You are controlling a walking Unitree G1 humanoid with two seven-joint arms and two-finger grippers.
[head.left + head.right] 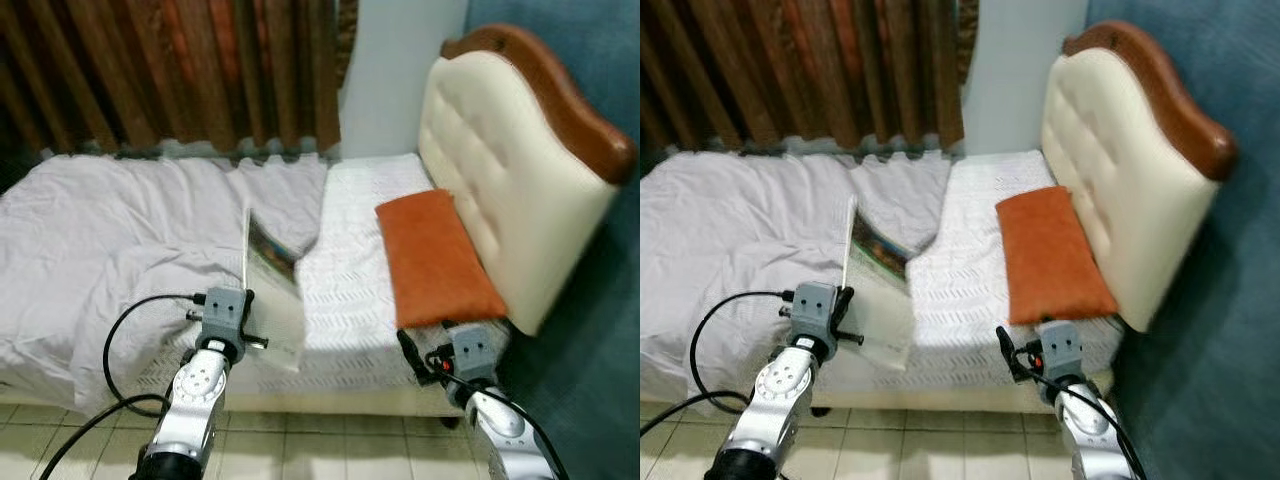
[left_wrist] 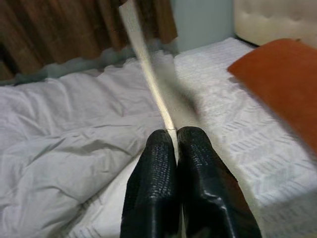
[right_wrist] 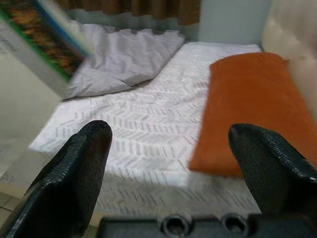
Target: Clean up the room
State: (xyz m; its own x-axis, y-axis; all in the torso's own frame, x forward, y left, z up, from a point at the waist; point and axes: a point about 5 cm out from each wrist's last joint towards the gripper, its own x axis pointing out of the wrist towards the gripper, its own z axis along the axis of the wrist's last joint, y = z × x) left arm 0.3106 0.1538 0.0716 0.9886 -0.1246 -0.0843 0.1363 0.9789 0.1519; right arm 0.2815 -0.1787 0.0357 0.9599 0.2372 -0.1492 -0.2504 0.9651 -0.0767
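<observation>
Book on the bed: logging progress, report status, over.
Left gripper shut on the book, held edge-up over the bed. Right gripper open, empty, near the orange pillow. Nothing in the way.

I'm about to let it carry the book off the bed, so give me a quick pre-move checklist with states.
1. Left gripper shut on the book: ok.
2. Book lifted off the bed: ok.
3. Grip at the book's edge, secure: cannot tell.
4. Right gripper open and free: ok.
5. Orange pillow apart from the book: ok.
6. Duvet straightened: not ok, rumpled.
</observation>
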